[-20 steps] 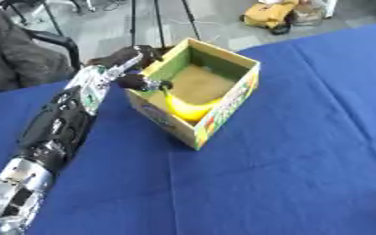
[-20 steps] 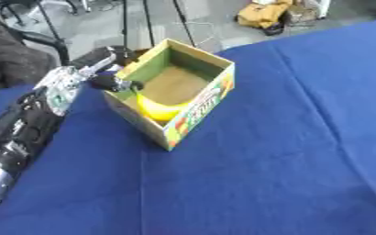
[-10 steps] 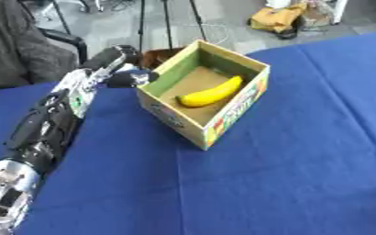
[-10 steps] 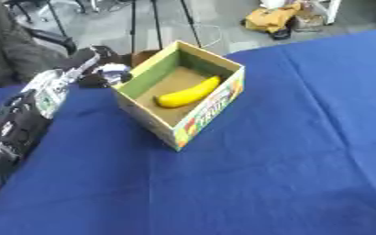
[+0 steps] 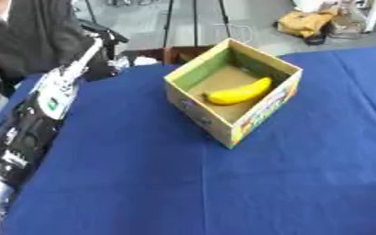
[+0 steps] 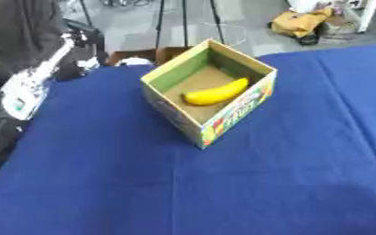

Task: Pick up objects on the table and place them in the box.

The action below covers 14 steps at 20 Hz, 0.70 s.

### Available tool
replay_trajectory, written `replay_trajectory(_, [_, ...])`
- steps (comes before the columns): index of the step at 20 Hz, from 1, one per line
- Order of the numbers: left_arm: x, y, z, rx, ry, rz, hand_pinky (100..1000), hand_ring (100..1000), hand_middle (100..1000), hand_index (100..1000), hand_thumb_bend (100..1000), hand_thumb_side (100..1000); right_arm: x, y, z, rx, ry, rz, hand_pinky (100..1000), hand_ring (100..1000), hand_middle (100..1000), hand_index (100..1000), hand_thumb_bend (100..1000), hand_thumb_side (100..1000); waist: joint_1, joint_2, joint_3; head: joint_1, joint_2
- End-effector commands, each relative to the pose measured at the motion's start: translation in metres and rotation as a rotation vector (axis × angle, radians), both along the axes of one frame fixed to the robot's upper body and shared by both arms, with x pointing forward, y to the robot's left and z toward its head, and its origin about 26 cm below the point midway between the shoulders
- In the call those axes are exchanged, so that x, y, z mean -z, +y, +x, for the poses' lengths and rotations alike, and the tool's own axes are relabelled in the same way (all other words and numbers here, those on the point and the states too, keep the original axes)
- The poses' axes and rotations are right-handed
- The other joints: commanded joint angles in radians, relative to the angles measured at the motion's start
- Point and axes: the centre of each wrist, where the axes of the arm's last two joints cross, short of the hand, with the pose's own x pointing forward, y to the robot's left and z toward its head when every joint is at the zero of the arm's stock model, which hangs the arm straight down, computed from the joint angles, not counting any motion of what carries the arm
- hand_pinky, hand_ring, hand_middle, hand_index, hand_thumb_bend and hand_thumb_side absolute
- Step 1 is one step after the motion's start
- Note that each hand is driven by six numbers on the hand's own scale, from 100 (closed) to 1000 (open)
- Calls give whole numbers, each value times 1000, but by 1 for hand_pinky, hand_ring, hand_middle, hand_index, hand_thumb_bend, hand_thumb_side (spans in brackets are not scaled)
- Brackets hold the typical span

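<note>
An open cardboard box (image 5: 233,94) stands on the blue tabletop (image 5: 223,193), slightly above the centre of the frame and turned so that one corner points toward the lower edge. Its floor is plain brown and its inner walls are green below a pale upper rim; its outer sides carry bright multicoloured print in green, red and yellow. A single banana (image 5: 239,92) lies on the floor of the box, yellow, smoothly curved, running diagonally from lower left to upper right, its upper end close to the far right wall.

The robot's left arm (image 5: 30,124), black with silver and white segments, enters from the lower left corner and extends up along the left edge of the frame. Its left hand (image 5: 103,59) shows as a dark shape at the upper left, well apart from the box and beyond the tabletop's far edge; whether its fingers are spread or curled cannot be told. The right hand appears in neither view. The cloth over the tabletop is uniformly blue with faint creases.
</note>
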Motion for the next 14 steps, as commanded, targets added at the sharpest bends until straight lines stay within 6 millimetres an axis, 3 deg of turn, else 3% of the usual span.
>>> replay_trajectory(1, [-27,-12,-27,85,-112,-105,822,800,746,791,524,812,-6,-2,-1,10,-21,5,574,698,672,720,100,891,-8,-20,18,-19,9])
replay_trajectory(4, [-10,-32,-45,149,-110,-265,817,795,738,781,452,834,-6,-2,-2,11,-22,9,574,698,672,720,100,891,-14,-21,41,-23,14])
replay_trajectory(7, [10,-52,-57,184,-75,-390,816,793,734,777,355,914,-6,-2,-3,13,-22,11,574,698,672,720,100,891,-20,-20,65,-17,24])
replay_trajectory(14, [35,-78,-58,203,11,-515,809,791,727,768,264,978,-8,-1,-2,11,-30,12,573,698,672,720,100,888,-24,-18,74,-17,43])
